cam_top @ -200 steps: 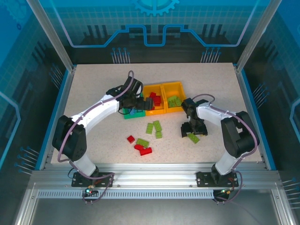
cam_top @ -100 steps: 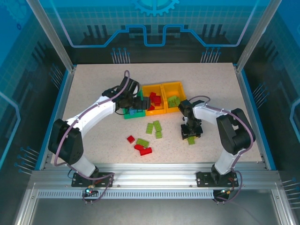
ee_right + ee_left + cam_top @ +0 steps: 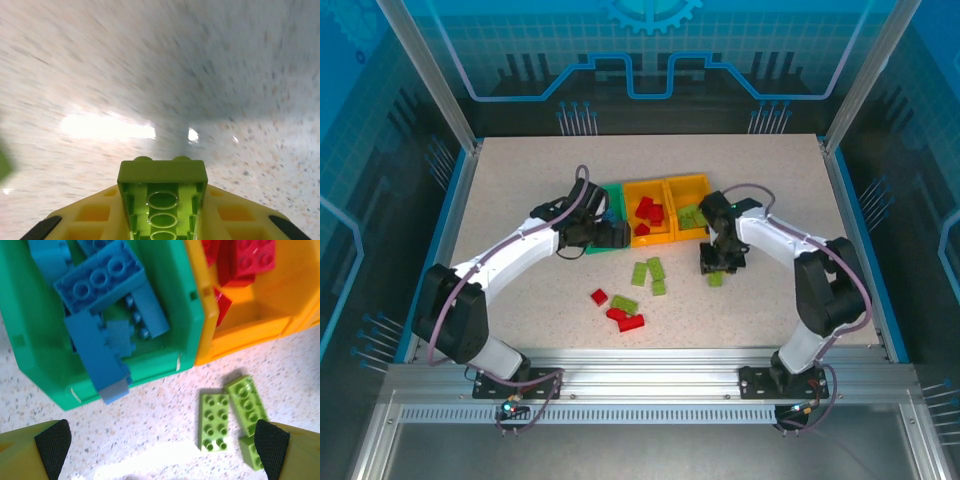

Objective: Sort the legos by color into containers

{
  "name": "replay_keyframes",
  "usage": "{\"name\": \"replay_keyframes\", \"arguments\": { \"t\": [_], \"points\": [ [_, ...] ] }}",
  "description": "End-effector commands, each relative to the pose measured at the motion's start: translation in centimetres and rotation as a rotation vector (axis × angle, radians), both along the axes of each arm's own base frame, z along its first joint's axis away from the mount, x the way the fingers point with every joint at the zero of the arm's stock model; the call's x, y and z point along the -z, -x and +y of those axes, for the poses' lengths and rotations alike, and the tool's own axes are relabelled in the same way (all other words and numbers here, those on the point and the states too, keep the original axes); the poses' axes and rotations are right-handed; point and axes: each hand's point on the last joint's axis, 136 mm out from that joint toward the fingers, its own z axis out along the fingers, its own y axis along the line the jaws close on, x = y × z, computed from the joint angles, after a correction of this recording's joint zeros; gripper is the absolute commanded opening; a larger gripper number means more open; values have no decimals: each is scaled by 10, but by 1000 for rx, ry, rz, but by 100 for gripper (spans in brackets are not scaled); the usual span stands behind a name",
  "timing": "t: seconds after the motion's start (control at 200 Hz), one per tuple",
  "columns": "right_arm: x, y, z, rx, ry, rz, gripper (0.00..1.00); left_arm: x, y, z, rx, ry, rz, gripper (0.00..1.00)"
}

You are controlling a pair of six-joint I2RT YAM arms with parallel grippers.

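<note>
1. The right pincer (image 3: pixel 162 222) was clamped on a lime brick (image 3: pixel 162 192), whose hollow underside faced the wrist camera, with the speckled tabletop (image 3: pixel 210 75) beyond all blurred.
2. From above, that pincer sat just in front of the right orange-yellow bin (image 3: pixel 688 181), which had lime bricks (image 3: pixel 692 215) inside.
3. The left pincer (image 3: pixel 162 450) was spread wide with nothing between its fingers, over bare tabletop at the green bin's (image 3: pixel 192 320) near wall.
4. The green bin was heaped with blue bricks (image 3: pixel 100 277). The middle orange-yellow bin (image 3: pixel 250 325), touching it, held red bricks (image 3: pixel 250 257).
5. Loose lime bricks (image 3: pixel 215 420) lay side by side near that bin's corner, one partly hidden by a finger.
6. More red bricks (image 3: pixel 625 320) lay nearer the arm bases.
</note>
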Motion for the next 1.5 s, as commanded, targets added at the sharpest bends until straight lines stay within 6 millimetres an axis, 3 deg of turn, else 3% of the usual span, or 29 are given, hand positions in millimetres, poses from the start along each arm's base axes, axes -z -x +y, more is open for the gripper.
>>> {"name": "replay_keyframes", "arguments": {
  "t": [0.0, 0.11, 0.26, 0.45, 0.635, 0.795, 0.945, 1.07, 1.306, 1.496],
  "points": [
    [-39, -39, 17, 73, -153, -122, 28, 14, 18, 14, -39, -22, 53, 99],
    [-49, -70, 20, 124, -197, -163, 28, 26, 33, 19, -58, -16, 90, 99],
    [-47, -105, 20, 157, -169, -172, 26, 34, 48, 28, -78, -33, 124, 99],
    [-36, -137, 12, 185, -87, -190, 27, 41, 68, 39, -153, -36, 186, 99],
    [-25, -156, 9, 192, -22, -182, 30, 56, 90, 40, -246, 3, 272, 99],
    [-17, -162, 11, 188, -12, -171, 35, 66, 102, 37, -298, 26, 326, 99],
    [-19, -161, 11, 184, -3, -177, 47, 71, 109, 31, -326, 45, 376, 98],
    [-26, -160, 13, 175, -2, -194, 73, 76, 117, 30, -383, 41, 424, 97],
    [-46, -158, 22, 172, -33, -247, 77, 91, 136, 27, -493, 63, 471, 94],
    [-59, -152, 32, 160, -61, -283, 78, 96, 128, 23, -536, 75, 471, 91]
  ]
}}
